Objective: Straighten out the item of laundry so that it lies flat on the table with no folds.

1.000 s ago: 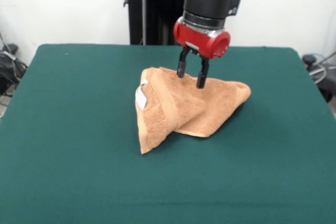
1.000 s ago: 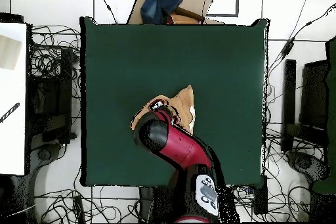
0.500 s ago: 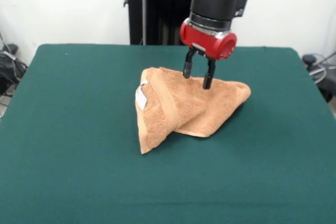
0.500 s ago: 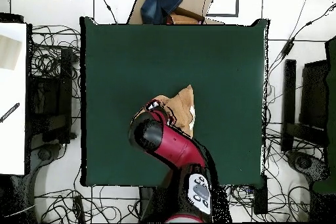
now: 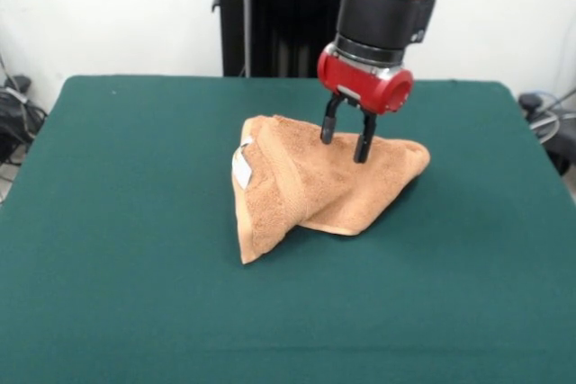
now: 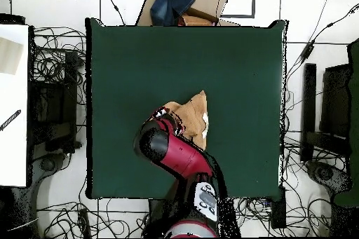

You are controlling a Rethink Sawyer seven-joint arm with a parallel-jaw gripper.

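The table [image 5: 108, 222] is broad and bare green around a single heap: the towel [image 5: 306, 182] sits a little beyond centre from the front camera, folded over itself into a rough triangle with its white label [image 5: 242, 166] on the left flank and a thick flap running down toward me. Over the past second I have watched the arm [image 6: 184, 162] slide toward the picture's right along the towel's upper ridge, while the cloth itself has not shifted at all, so nothing has been unfolded yet. My gripper [image 5: 346, 139] now hangs with its two fingers apart, tips at or just above the pile near the right-hand corner, holding nothing. I judge it is lining up for a pinch on that corner. From overhead, a cardboard box [image 6: 203, 5] with blue cloth sits beyond the far edge, well clear; only the arm hides part of the towel.
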